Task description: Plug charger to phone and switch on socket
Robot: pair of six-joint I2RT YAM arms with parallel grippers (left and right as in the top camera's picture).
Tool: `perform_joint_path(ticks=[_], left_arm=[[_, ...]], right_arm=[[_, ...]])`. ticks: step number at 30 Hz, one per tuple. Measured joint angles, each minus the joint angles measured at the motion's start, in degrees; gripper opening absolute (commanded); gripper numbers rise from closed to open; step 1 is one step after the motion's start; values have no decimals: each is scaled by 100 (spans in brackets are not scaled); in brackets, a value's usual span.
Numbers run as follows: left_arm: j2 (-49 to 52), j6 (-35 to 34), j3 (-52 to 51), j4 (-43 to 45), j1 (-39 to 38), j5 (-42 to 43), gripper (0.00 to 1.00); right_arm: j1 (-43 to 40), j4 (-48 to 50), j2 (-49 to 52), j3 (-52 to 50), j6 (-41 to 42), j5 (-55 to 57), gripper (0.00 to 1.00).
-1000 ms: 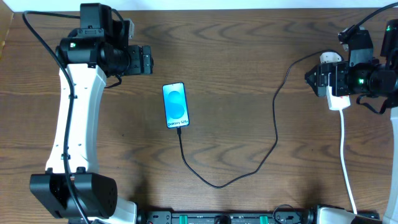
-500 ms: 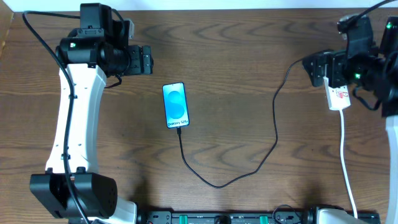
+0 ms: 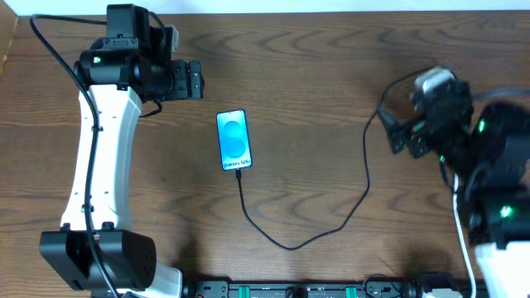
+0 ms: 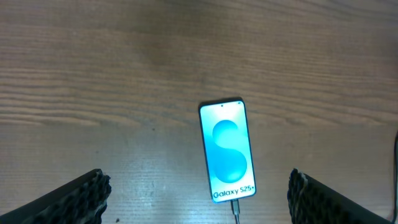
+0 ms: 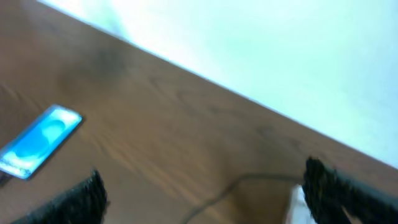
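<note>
I see a dark brown wood-grain table (image 3: 315, 74). A smartphone (image 3: 233, 140) lies flat on it, left of centre, with its blue screen facing up. A thin black charger cable (image 3: 331, 228) lies on the wood, its tip meeting the phone's near end. From there it loops toward the near edge, then swings right and away. At the far right a white cord (image 3: 464, 248) runs to the near edge.

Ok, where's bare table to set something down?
Widest bare wood lies between the phone and the charger cable's rising stretch, above its loop. More lies between the left arm and the phone. Crowded: the right edge, around the right hand and cable.
</note>
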Motion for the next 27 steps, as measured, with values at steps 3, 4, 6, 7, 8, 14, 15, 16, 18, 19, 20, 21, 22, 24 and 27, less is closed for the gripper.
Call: perform_joint_path(ticks=[3,4,6,7,8,14,15,16,18,19,20,21,22,24,27], left_arm=[[0,0,0,-2,0,4,93],[0,-2,0,-4,0,2,93],[0,-2,0,-4,0,7,93],[0,0,0,0,0,2,93],[0,0,0,-2,0,4,93],[0,-2,0,0,0,2,93],[0,-2,0,-2,0,4,93],[0,0,0,-2,0,4,93],[0,0,0,-2,0,4,93],[0,-2,0,-2,0,4,93],[0,-2,0,-2,0,2,93],[0,0,0,0,0,2,93],[0,0,0,-2,0,4,93],[0,-2,0,-4,0,4,93],[0,0,0,0,0,4,93]], right_arm=[[4,728,-621,-920,-149,-2,99],[4,1005,-863,-1241,-214,-2,99],[7,1384,-1314,-1805,-328,-4,99],[9,1506,-1519,-2055,-387,-9,99],[9,1683,-1749,-2319,-439,-4,99],[9,2234,-2970,-3552,-664,-11,99],[9,2273,-3134,-3689,-686,-9,99],[9,2302,-3333,-3851,-699,-20,99],[9,2380,-3661,-4124,-710,-22,99],[9,2409,-3860,-4282,-713,-24,99],[9,2424,-3976,-4385,-713,-24,99],[9,2446,-4113,-4509,-713,-22,99],[9,2463,-4214,-4605,-710,-24,99],[9,2468,-4406,-4802,-667,-2,99],[9,2474,-4599,-5021,-413,116,99]])
